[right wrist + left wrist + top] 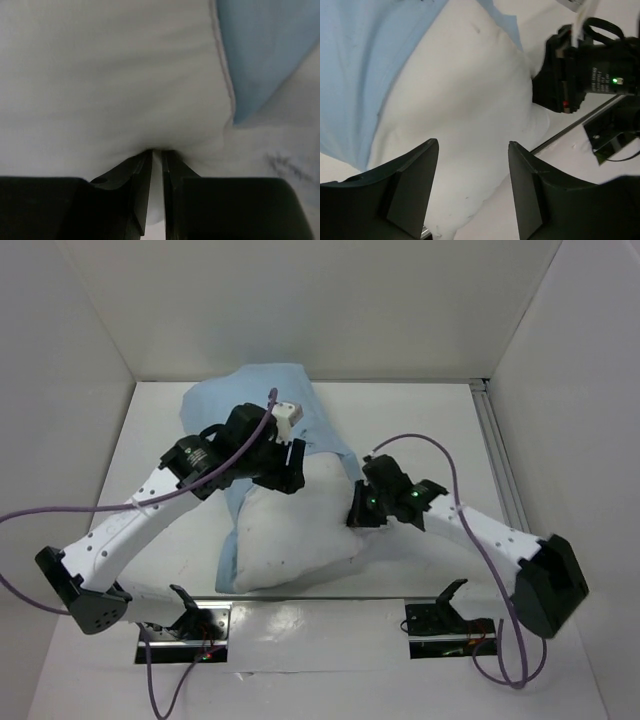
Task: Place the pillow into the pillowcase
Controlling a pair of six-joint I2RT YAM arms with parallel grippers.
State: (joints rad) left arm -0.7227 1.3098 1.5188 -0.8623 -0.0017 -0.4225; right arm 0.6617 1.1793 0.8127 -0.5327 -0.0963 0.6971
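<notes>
Pillow (300,535) lies mid-worktop (440,440), mostly bare. Its far end meets the pillowcase (255,400); whether it is inside cannot be told. Insertion largely outstanding. Right hand (156,152) pinches the pillow's edge. Left hand (472,145) hovers above, fingers apart.

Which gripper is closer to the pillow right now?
Right. The right gripper pinches the right edge of the pillow; the left gripper hangs open over its far end, by the pillowcase.
</notes>
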